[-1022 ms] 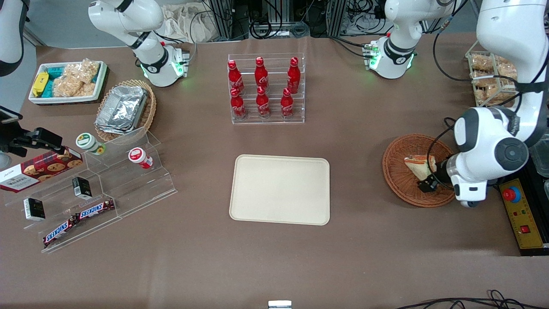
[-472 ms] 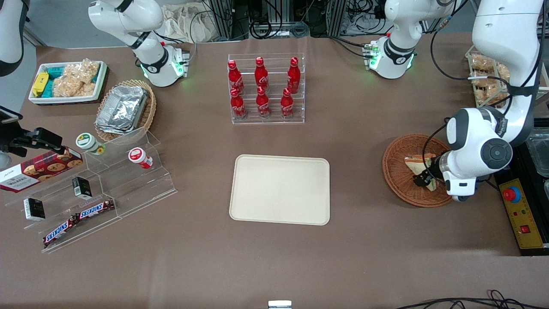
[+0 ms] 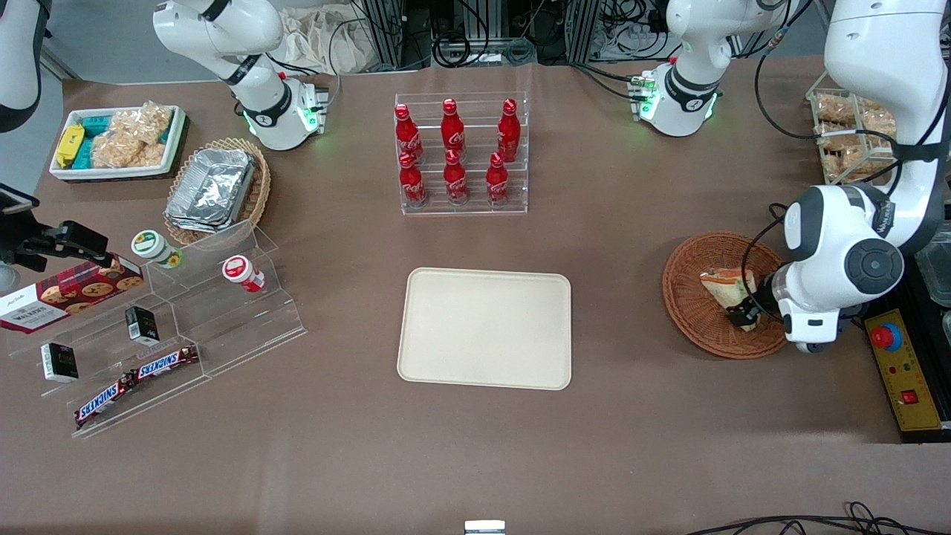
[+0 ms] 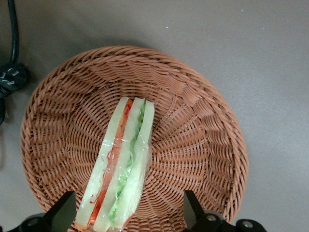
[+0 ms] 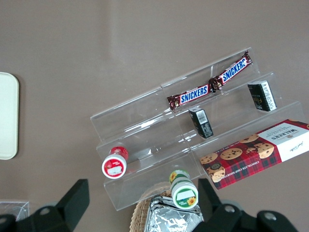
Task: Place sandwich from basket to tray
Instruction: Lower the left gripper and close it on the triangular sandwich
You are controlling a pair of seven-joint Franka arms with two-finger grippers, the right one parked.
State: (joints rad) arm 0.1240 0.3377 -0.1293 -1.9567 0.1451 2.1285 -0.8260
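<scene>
Left wrist view shows the tool [image 4: 129, 212] spread wide, fingers straddling the sandwich [image 4: 123, 164] in the basket [image 4: 203, 130], set to clamp its flat sides

Front camera looks down over the whole table; left wrist camera looks closely down into the basket [image 4: 203, 125].

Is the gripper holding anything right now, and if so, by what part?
Nothing. The gripper is open over the basket, fingers apart either side of the sandwich's end.
</scene>
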